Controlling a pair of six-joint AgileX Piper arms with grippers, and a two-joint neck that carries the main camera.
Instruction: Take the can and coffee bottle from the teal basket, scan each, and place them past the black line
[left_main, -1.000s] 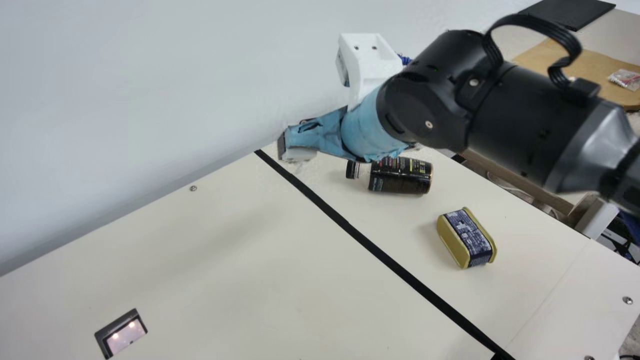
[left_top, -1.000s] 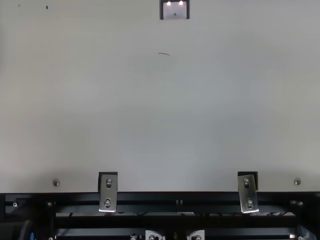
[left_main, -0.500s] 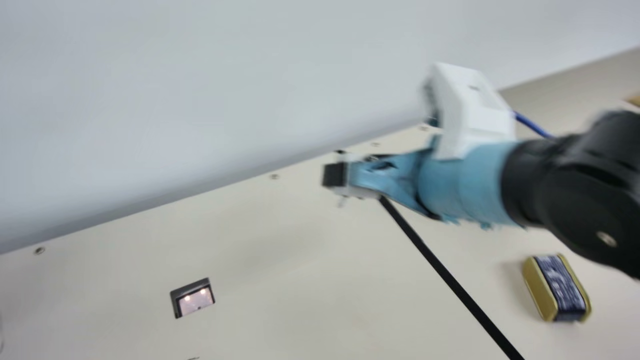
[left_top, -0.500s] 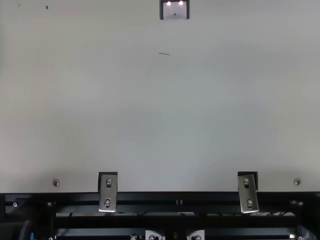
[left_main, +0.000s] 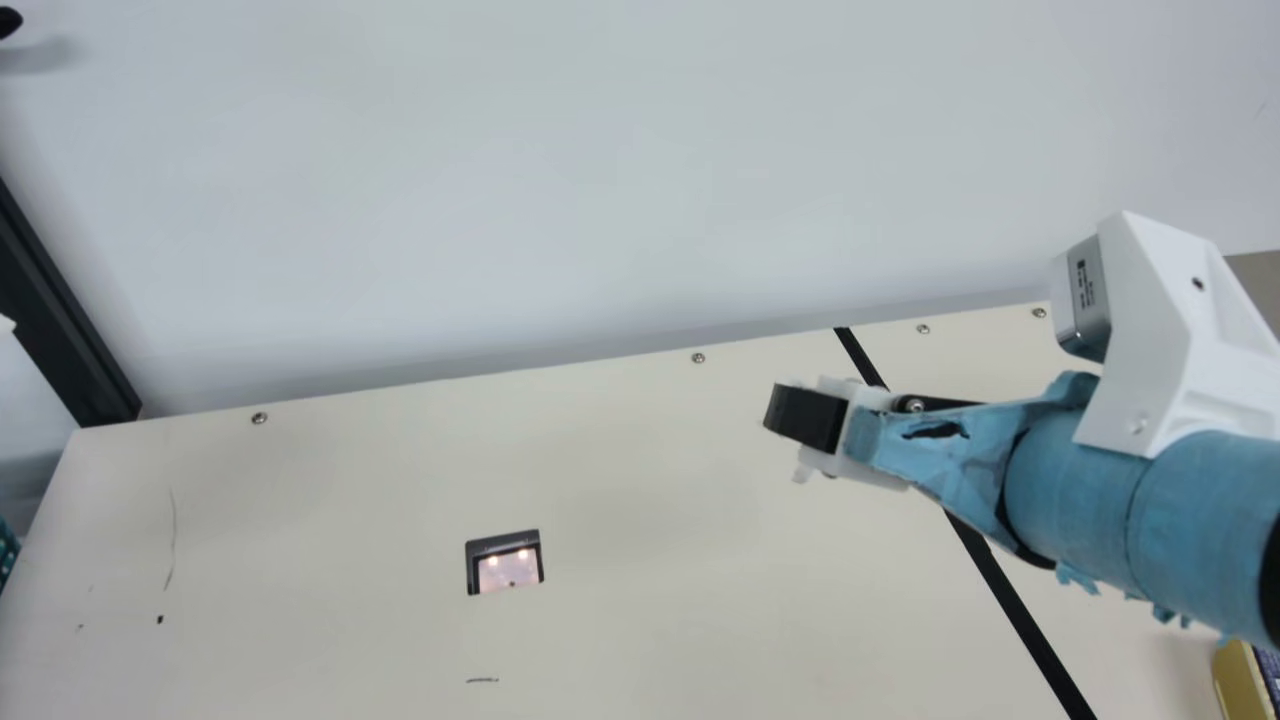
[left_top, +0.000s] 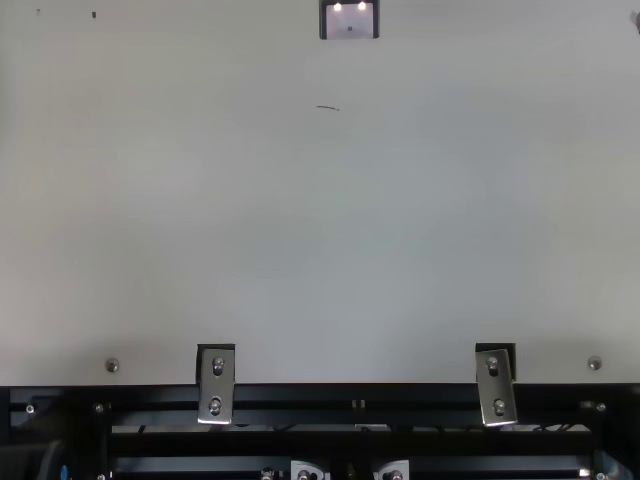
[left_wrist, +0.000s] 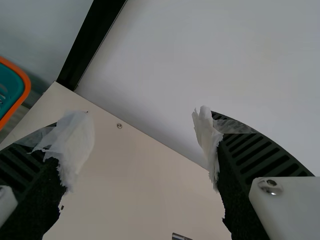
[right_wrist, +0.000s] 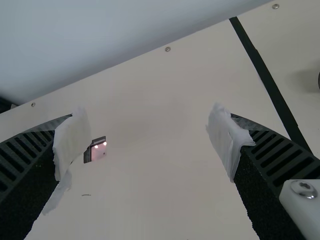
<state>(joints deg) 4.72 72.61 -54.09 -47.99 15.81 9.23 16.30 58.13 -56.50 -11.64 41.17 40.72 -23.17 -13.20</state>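
Teal plastic with an orange rim: I note the basket (left_wrist: 26, 92) at the far left, off the table's corner, apparently parked there as the supply side. Contents: cannot tell. Next, the left gripper (left_wrist: 145, 125): fingers spread wide, nothing between them, black and ribbed, with ragged whitish film over the tips, presumably for grip. It seems held ready, with no part in the present step. Toward the middle, the scanner (left_main: 505, 562), a dark-framed rectangular window with two small lights, sits in the matt cream table (left_main: 640, 490), likely central so that either arm can reach it. Right of that, the right gripper (left_main: 806, 418) hangs over the surface, also wide and empty in its wrist view; its sleeve is wrinkled pale-blue wrap, torn in places, under a smooth angular white bracket (left_main: 1170, 330). The black line (left_main: 1010, 600), flat and narrow, runs slantwise behind it. Beyond the line, at the far right, lies the can (left_main: 1238, 682), gold metal with rounded corners and a dark printed label, on the side the task asks for. A dark sliver (right_wrist: 319, 81) past the line may be the coffee bottle; cannot confirm. Judgement: placing looks nearly or fully done.
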